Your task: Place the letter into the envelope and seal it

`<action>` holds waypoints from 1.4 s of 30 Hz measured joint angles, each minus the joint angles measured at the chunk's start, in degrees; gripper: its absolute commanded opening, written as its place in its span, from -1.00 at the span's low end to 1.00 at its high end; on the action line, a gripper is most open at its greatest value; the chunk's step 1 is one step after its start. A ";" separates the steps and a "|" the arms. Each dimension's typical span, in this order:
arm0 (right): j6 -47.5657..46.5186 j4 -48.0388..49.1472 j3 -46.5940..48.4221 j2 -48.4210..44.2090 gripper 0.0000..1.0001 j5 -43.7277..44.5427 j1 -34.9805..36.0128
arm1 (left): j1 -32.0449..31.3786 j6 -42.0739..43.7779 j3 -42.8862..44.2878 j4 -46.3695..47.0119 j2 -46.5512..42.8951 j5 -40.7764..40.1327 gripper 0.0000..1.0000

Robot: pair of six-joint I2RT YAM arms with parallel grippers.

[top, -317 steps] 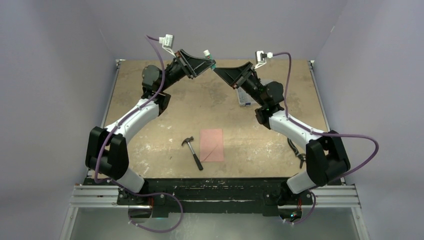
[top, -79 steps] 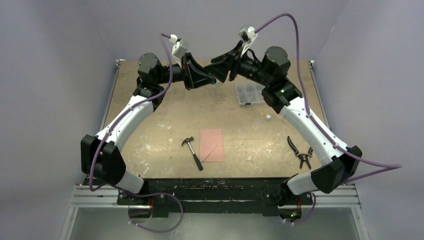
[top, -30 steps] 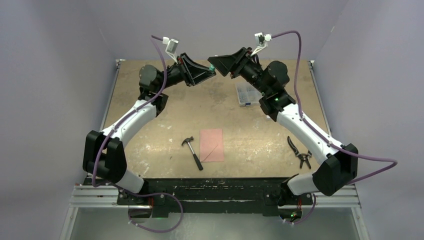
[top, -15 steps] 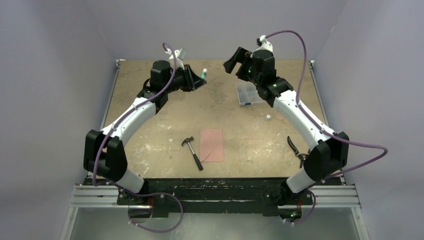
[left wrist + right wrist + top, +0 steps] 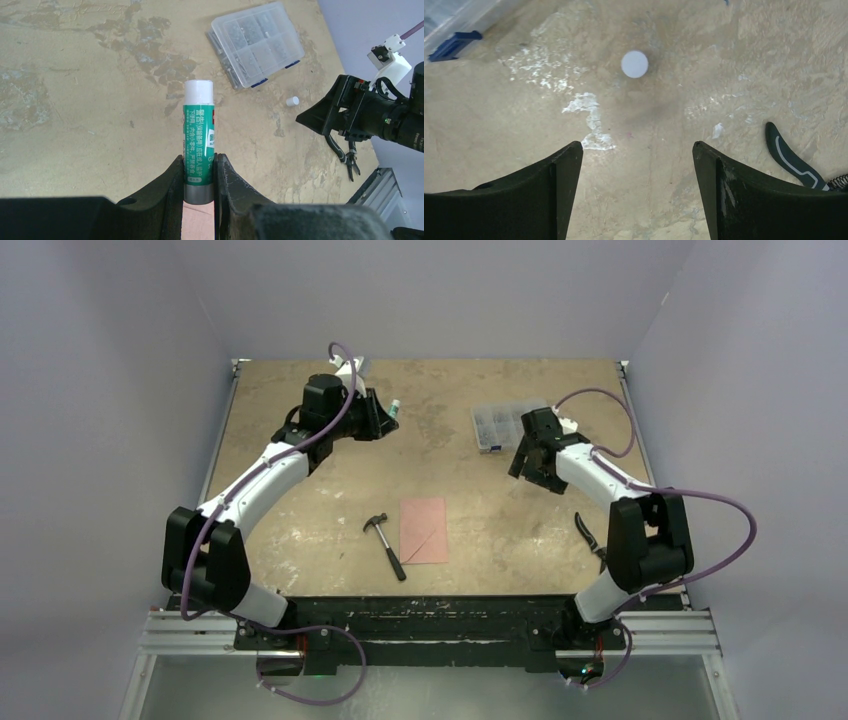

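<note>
A salmon-pink envelope [image 5: 424, 530] lies flat at the table's near middle, with a diagonal flap edge across it. The letter does not show as a separate sheet. My left gripper [image 5: 385, 420] hovers at the back left, shut on a green glue stick [image 5: 199, 130] that points forward with its white tip bare. A strip of the pink envelope [image 5: 198, 226] shows below the fingers. My right gripper [image 5: 638, 145] is open and empty, low over bare table at the right [image 5: 527, 455]. A small white cap [image 5: 634, 64] lies just ahead of it.
A clear plastic organiser box [image 5: 497, 423] sits at the back right. A hammer [image 5: 388, 545] lies left of the envelope. Black pliers [image 5: 791, 157] rest near the right arm's elbow. Walls close in on three sides.
My right arm has dropped from high at the back centre to low over the table by the white cap. The left gripper with the glue stick drew back left and lower.
</note>
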 measured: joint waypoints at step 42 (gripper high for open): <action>-3.48 10.27 3.91 13.18 -0.24 -6.86 -7.82 | 0.00 0.00 -0.04 0.04 0.00 0.81 -1.00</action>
